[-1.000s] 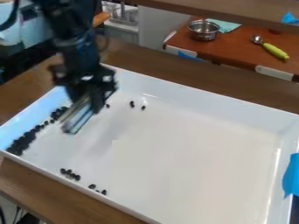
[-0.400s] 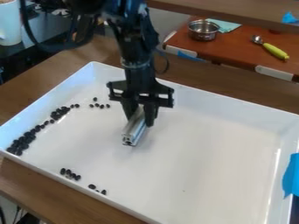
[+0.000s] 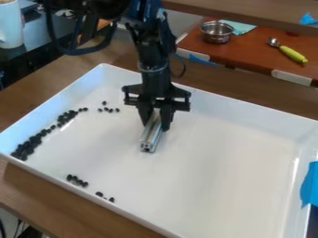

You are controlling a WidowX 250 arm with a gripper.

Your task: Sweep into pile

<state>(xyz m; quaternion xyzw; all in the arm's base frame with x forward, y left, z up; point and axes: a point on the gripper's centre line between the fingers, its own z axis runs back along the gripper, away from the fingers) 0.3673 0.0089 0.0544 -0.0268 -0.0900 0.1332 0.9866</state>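
Note:
The black gripper [image 3: 155, 122] hangs over the upper middle-left of the white tray [image 3: 223, 153], shut on a silver metal bar [image 3: 151, 135] whose free end points toward the camera. Dark beans [image 3: 28, 146] lie along the tray's left wall, thickest at the near-left corner and thinning toward the back. A few loose beans [image 3: 107, 109] sit between that line and the gripper, near the back left. Two small groups of beans [image 3: 76, 180] are by the front wall at the left, well apart from the bar.
Blue tape [image 3: 309, 186] covers part of the tray's right wall. Behind the tray, a metal pot [image 3: 216, 31] and a spoon with a green handle [image 3: 290, 52] stand on a brown surface. A white cup [image 3: 9, 25] is at the upper left.
The gripper has moved right with the bar, away from the left wall. Loose beans near the back shifted left, toward the line. The tray has shifted slightly in the latest moment.

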